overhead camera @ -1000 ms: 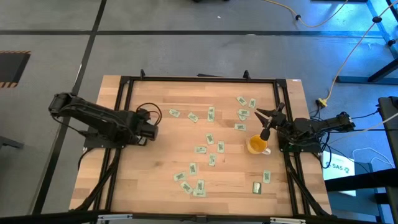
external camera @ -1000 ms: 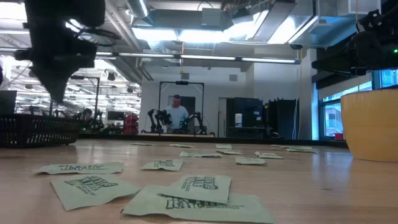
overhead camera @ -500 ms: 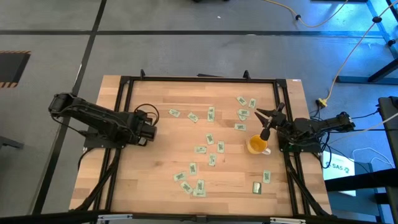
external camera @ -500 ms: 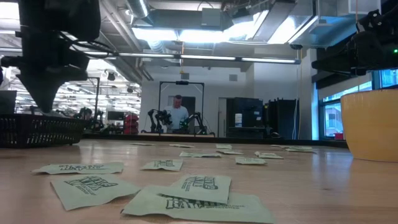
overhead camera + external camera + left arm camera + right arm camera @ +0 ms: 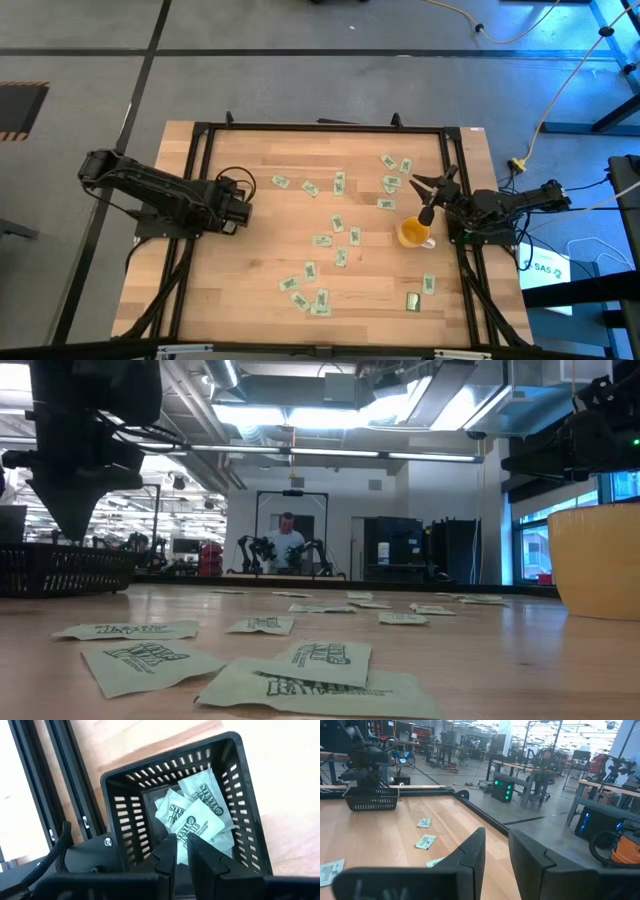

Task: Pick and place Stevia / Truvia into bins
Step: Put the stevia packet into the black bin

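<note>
The black slotted bin (image 5: 240, 795) stands at the table's left side (image 5: 60, 568) and holds several pale green Stevia sachets (image 5: 170, 810). My left gripper (image 5: 182, 845) points steeply down just above it (image 5: 75, 525), its fingertips a narrow gap apart. The lower end of the topmost sachet (image 5: 200, 820) shows at that gap. Many more sachets (image 5: 330, 240) lie flat, scattered over the wooden table (image 5: 300, 660). At the table's right edge my right gripper (image 5: 495, 855) waits level and open, with nothing between its fingers (image 5: 428, 188). My left gripper comes at the topmost sachet from above, and that sachet's near end (image 5: 184, 834) lies right at the gap between the fingertips. I cannot tell whether the fingers touch it. The sachet lies on the others inside the bin.
A yellow cup (image 5: 413, 233) stands on the table just in front of my right gripper (image 5: 600, 555). A black metal frame (image 5: 320, 127) runs around the tabletop. Bare wood lies between the bin and the scattered sachets.
My left gripper has sunk a little toward the bin, shifting slightly toward the table's left edge, and is still moving. Nothing on the table has moved.
</note>
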Robot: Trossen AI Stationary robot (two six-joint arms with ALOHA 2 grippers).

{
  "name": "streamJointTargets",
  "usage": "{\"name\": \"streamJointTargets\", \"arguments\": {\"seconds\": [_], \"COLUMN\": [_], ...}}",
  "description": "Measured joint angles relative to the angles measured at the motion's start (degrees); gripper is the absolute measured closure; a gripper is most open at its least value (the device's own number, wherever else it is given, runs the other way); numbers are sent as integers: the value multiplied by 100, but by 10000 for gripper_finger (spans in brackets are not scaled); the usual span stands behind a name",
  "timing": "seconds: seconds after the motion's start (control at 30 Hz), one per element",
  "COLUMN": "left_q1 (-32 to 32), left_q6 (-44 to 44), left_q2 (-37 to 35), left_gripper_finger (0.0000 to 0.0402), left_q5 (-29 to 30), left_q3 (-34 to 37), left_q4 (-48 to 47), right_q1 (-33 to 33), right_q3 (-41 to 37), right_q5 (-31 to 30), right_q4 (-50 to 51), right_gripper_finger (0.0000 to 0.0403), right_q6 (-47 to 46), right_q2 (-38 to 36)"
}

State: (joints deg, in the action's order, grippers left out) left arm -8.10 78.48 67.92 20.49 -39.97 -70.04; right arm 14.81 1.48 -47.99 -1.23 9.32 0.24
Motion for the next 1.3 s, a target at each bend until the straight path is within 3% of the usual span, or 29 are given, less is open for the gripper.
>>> {"name": "streamJointTargets", "arguments": {"seconds": [0.2,0.3,0.4,0.5,0.57,0.7,0.83,1.07,1.3], "left_q1": [2,-13,-84,-149,-193,-345,-594,-1029,-1148], "left_q6": [8,-369,-1214,-2507,-3553,-5570,-6831,-7172,-6607], "left_q2": [0,0,0,0,0,44,325,1252,2051], "left_gripper_finger": [360,363,366,368,367,359,347,324,327], "left_q5": [524,977,1632,1831,1593,411,-640,-826,-601], "left_q3": [0,0,0,0,0,-4,-7,-7,-4], "left_q4": [88,579,1400,2427,3323,5272,6700,7247,7261], "right_q1": [-2,-2,-1,0,-2,-2,-2,-2,-2], "right_q3": [0,0,1,0,0,0,0,0,0], "right_q5": [2,0,2,2,2,2,4,4,4], "right_q4": [0,0,0,0,0,0,0,-2,-8], "right_gripper_finger": [313,313,313,313,313,313,313,313,313], "right_q6": [-32,-151,-199,-395,-464,-492,-701,-805,-1061], "right_q2": [1,-1,0,0,-1,-1,1,1,1]}}
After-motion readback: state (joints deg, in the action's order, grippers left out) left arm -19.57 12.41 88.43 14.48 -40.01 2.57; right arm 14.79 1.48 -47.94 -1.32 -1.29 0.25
